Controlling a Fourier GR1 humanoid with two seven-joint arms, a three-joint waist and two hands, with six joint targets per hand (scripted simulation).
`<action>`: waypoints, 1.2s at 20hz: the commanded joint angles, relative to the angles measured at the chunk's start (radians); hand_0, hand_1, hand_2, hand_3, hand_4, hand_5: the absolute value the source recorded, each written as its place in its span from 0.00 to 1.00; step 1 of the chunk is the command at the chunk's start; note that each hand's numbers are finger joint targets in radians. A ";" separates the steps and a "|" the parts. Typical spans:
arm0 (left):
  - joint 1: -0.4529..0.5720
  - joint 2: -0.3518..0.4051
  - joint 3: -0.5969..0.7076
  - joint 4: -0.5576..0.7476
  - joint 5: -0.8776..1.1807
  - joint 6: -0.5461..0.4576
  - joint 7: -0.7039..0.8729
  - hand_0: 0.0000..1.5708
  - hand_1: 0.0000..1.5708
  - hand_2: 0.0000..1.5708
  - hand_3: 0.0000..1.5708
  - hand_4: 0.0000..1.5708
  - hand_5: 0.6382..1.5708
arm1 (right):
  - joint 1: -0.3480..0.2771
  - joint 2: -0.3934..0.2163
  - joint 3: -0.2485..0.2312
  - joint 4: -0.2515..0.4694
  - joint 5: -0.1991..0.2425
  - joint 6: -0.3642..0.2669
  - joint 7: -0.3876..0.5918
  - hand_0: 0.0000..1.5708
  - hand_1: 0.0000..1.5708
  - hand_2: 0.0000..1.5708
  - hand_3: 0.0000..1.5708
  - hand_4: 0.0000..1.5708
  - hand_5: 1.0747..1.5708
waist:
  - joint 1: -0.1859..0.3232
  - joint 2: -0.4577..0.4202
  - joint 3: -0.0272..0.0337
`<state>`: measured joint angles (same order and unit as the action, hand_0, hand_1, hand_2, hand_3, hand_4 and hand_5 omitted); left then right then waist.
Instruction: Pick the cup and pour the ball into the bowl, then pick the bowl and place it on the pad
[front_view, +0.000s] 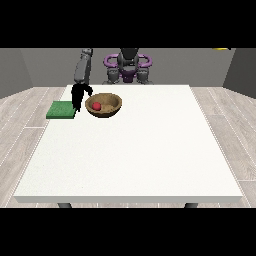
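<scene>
Grey walls and a pale plank floor frame a large white table (130, 150) that fills the middle of the front view. At the top centre of the frame, behind the table's far edge, stands the robot (128, 65), with a dark torso and purple rings at the shoulders.

Only 1 arm (83, 66) shows plainly, at the upper left of the frame, a grey limb coming down from above. Its black hand (78, 96) hangs over the table's far left part, between the green pad (61, 110) and the wooden bowl (103, 105). The hand points downward, with 1 digit jutting out toward the bowl's rim. Whether it touches the rim, and whether the fingers are curled or straight, cannot be told; nothing is plainly held in it.

The bowl sits upright on the table in the upper left, just right of the hand. Inside it lies 1 red ball (96, 106), toward the bowl's left side. The pad lies flat on the table just left of the hand, near the table's left edge, and apart from the bowl.

A sliver of the yellow cup and a dark bit of the other hand show at the view's top right edge.
</scene>
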<state>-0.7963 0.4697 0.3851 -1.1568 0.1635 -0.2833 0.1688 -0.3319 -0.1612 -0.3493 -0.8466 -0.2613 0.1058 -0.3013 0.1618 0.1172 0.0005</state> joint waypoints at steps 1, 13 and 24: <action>0.007 0.051 0.026 -0.030 0.038 -0.019 0.010 0.00 0.00 0.00 0.00 0.64 0.96 | -0.081 0.000 -0.006 0.106 0.002 -0.016 -0.056 0.00 0.00 0.00 0.00 0.34 0.97 | 0.000 0.044 0.0003; 0.076 0.089 0.033 -0.142 0.123 -0.056 0.076 0.00 0.00 0.00 0.00 0.65 0.96 | -0.097 -0.024 -0.007 0.277 0.020 0.022 -0.224 0.00 0.00 0.00 0.00 0.29 0.95 | 0.010 0.075 0.0004; 0.064 0.146 0.088 -0.138 0.188 -0.090 0.060 0.00 0.00 0.00 0.00 0.65 0.96 | -0.111 -0.016 -0.047 0.340 0.009 -0.161 -0.144 0.56 0.56 0.37 0.00 0.39 0.88 | 0.038 0.131 0.0005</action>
<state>-0.7219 0.6093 0.4598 -1.2770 0.3197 -0.3665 0.2149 -0.4756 -0.1565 -0.3633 -0.6040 -0.2492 0.0231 -0.5247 0.1770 0.1999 -0.0213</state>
